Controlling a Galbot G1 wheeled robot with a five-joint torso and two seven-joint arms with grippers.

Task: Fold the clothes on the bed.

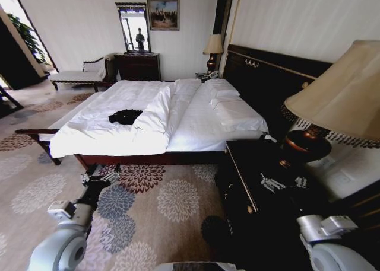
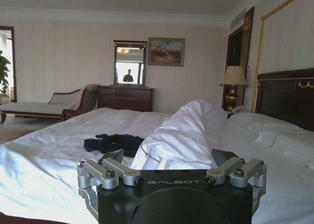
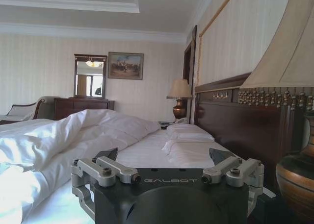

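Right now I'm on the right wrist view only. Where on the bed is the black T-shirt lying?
Observer: The black T-shirt lies crumpled on the bed, beyond the folded-back duvet ridge from the pillows.
Operator: Is the left gripper anywhere near it?
Observer: No. The left gripper hangs low over the carpet in front of the bed frame, apart from the shirt, jaws open and empty.
Operator: And where does my own arm stand?
Observer: Your right gripper is open, and the head view puts that arm beside the dark nightstand at the pillow end.
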